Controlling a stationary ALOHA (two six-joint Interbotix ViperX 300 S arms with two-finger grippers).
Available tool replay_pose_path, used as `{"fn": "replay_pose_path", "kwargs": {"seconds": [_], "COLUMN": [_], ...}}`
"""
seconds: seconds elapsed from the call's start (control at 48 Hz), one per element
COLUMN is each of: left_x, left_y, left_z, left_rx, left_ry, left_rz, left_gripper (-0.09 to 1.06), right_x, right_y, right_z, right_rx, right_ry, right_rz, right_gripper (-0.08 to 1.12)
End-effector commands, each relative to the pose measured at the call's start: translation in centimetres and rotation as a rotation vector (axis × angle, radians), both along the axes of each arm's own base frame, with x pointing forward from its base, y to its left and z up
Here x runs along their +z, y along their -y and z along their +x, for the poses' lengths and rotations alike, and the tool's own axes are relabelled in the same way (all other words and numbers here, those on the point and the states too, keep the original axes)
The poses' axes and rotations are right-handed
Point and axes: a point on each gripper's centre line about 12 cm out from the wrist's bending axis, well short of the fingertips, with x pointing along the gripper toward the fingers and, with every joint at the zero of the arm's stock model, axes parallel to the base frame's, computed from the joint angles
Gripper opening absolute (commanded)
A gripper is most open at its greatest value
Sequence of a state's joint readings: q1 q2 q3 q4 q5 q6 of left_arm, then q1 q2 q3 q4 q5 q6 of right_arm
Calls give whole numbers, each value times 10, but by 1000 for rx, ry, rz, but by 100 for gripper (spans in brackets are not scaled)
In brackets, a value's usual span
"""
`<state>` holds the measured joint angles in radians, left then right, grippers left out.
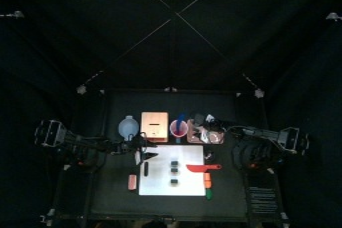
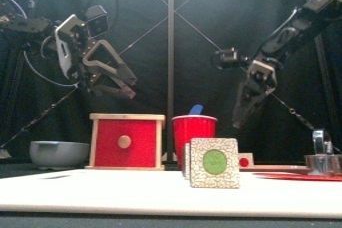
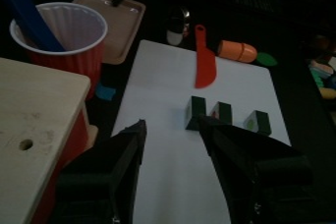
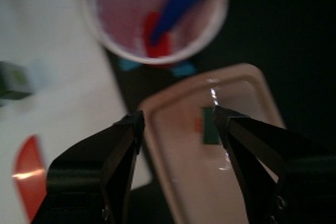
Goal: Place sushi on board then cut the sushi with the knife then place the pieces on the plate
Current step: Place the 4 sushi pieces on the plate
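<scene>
Three dark green sushi pieces (image 3: 223, 118) stand in a row on the white cutting board (image 3: 157, 81); the nearest one (image 2: 214, 162) looms large in the front view. A fourth piece (image 4: 210, 122) lies on the pink plate (image 4: 184, 149). The red knife (image 3: 203, 61) lies on the board beyond the row. My left gripper (image 3: 184, 141) hovers open over the board, short of the pieces. Above the plate, my right gripper (image 4: 184, 159) is open and empty, its jaws still well above the piece there.
The red cup (image 3: 59, 31) holds the blue knife (image 2: 197, 110). Beside it stand the wooden box (image 2: 124, 142) and the blue-grey bowl (image 2: 60, 153). The metal cutter (image 2: 321, 160) is at the right. An orange toy (image 3: 237, 49) lies beside the board.
</scene>
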<state>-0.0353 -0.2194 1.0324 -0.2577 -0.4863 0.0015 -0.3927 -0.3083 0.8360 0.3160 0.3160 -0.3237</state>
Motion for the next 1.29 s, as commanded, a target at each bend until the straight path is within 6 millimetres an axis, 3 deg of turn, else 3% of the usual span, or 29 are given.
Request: {"fn": "replay_pose_path", "kwargs": {"seconds": [0.021,0.188,0.375,0.646,1.292], "left_x": [12,12,11,11,10], "left_y": [0,0,-1,-1,1], "left_z": [5,5,5,5,4], "left_rx": [2,2,3,3,-1], "left_ry": [43,43,41,40,37], "left_rz": [0,0,0,0,0], "left_gripper": [83,83,83,83,83], "right_x": [20,17,8,-12,-53], "right_y": [-33,-78,-104,-118,-121], "right_z": [16,37,54,80,114], "right_rx": [85,166,212,252,266], "right_ry": [87,157,185,129,23], "right_rz": [13,55,59,67,77], "right_gripper": [90,90,90,90,90]}}
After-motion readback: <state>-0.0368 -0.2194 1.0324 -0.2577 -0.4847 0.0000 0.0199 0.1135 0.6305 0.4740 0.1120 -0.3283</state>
